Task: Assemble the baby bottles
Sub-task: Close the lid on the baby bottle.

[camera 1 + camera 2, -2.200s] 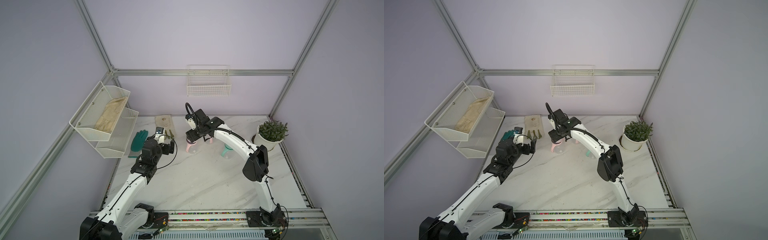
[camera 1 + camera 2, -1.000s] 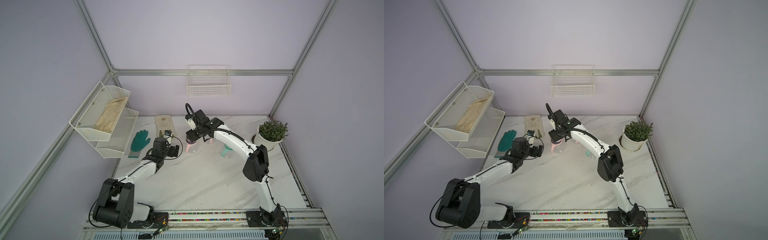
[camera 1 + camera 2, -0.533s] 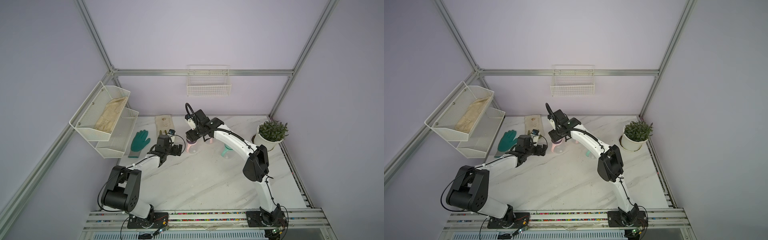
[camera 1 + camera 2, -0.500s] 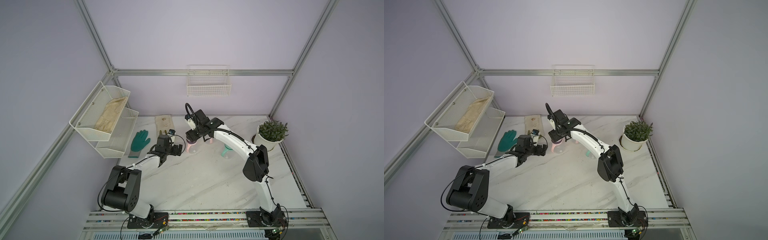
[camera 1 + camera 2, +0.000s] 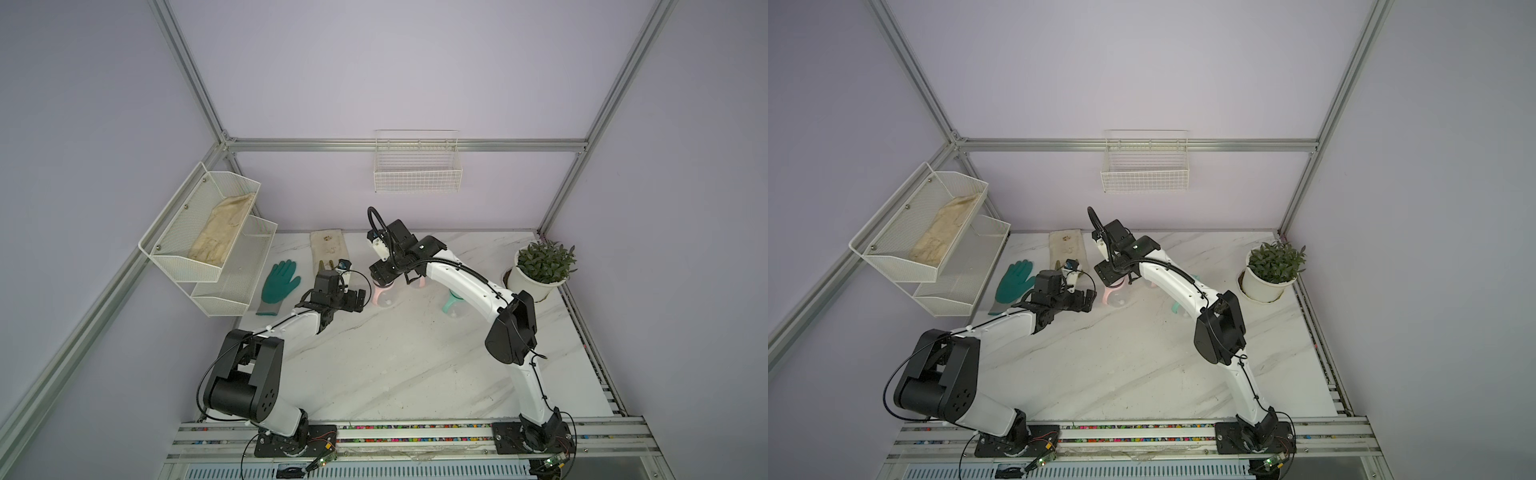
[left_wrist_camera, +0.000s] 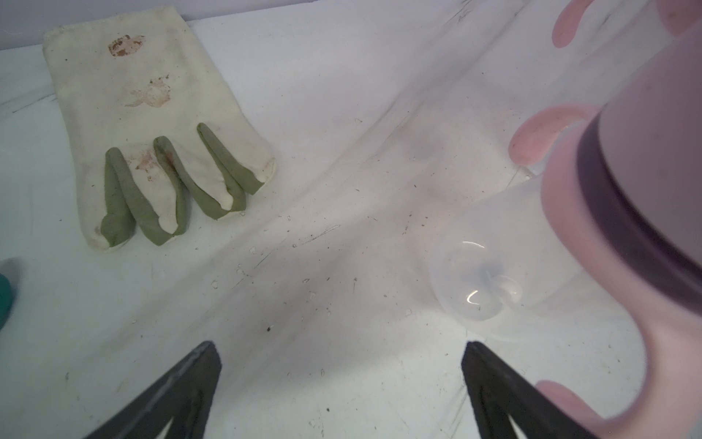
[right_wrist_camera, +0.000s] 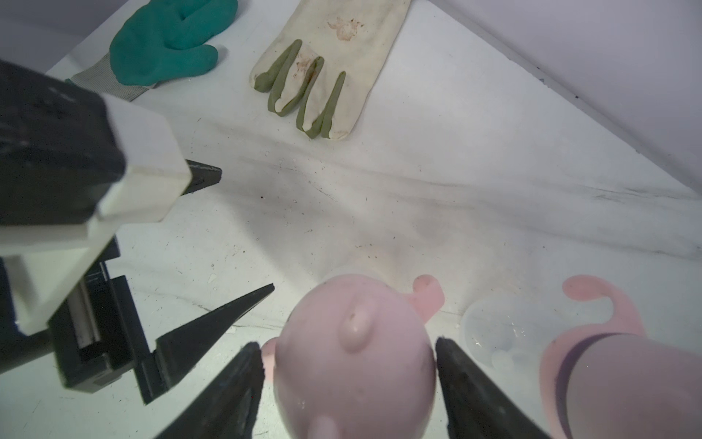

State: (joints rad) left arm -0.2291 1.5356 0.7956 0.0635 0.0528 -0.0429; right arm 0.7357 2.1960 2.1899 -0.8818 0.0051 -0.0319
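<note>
A pink baby bottle (image 5: 383, 292) (image 5: 1115, 296) stands at the back middle of the marble table. Its pink dome cap (image 7: 353, 357) sits between the jaws of my right gripper (image 7: 347, 346) (image 5: 380, 275), which are open with a thin gap on each side. My left gripper (image 6: 340, 346) (image 5: 360, 297) (image 5: 1090, 300) hangs low and wide open just left of that bottle (image 6: 592, 228), holding nothing. A second pink bottle (image 5: 417, 283) (image 7: 607, 380) stands behind it to the right. The mint bottle (image 5: 451, 301) (image 5: 1177, 307) is partly hidden by the right arm.
A green glove (image 5: 280, 282) and a cream glove (image 5: 330, 249) (image 6: 152, 114) lie at the back left. A white mesh rack (image 5: 208, 245) juts over the left edge. A potted plant (image 5: 536, 282) stands back right, and a wire basket (image 5: 417, 174) hangs on the wall.
My left arm has come down and reached right, bringing its open gripper beside the pink bottle. The right jaws are still just as open around the cap.
</note>
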